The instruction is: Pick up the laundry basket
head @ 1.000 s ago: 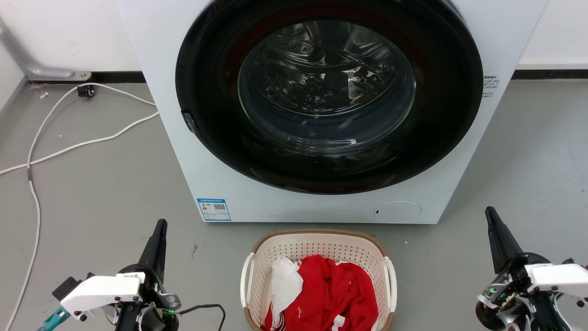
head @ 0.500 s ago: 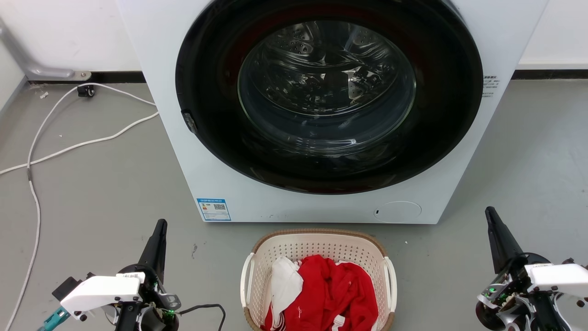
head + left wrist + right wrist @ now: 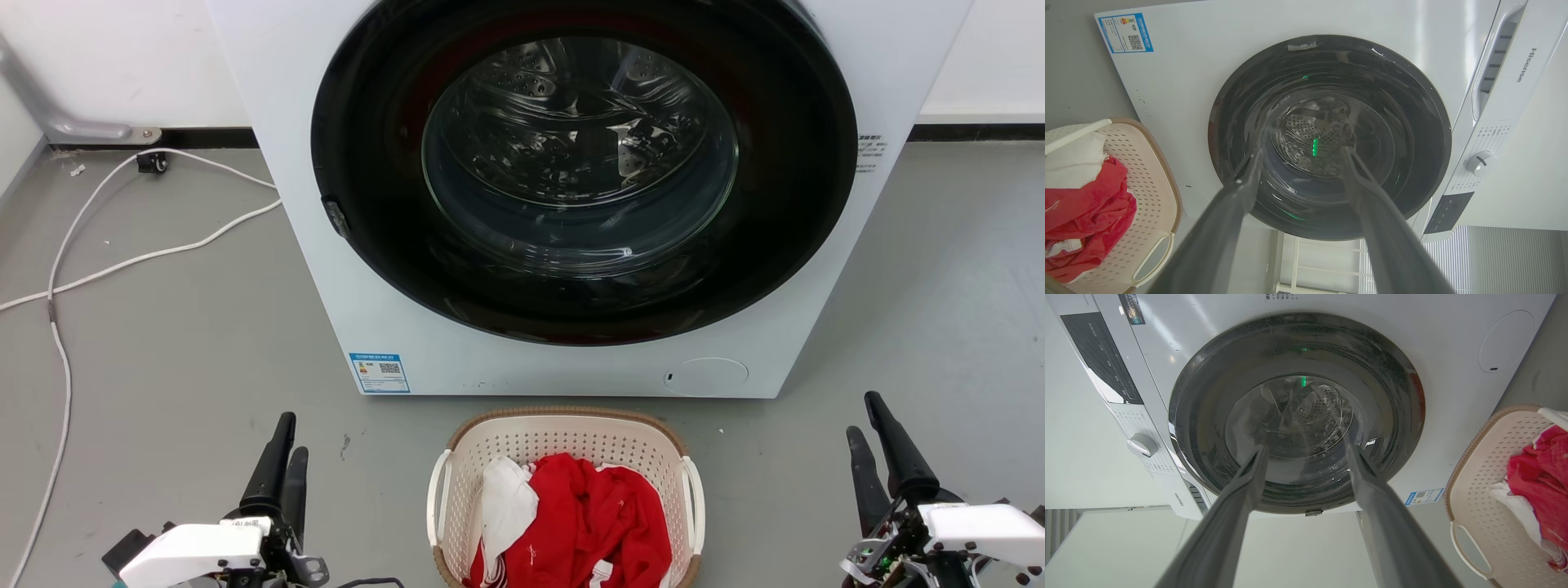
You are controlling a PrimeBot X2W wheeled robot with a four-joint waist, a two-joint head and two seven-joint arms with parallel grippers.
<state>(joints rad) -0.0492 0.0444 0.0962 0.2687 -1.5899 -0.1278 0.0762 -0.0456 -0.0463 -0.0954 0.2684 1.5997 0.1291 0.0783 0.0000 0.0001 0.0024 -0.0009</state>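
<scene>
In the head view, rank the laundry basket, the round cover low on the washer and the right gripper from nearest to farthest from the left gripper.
1. laundry basket, just to the right of the left gripper.
2. round cover, low on the washer front, right side.
3. right gripper, beyond the basket, at the far right.

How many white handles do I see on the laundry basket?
2. The left handle is on the left wall of the laundry basket, the right handle on its right wall. The basket's near end is out of frame.
</scene>
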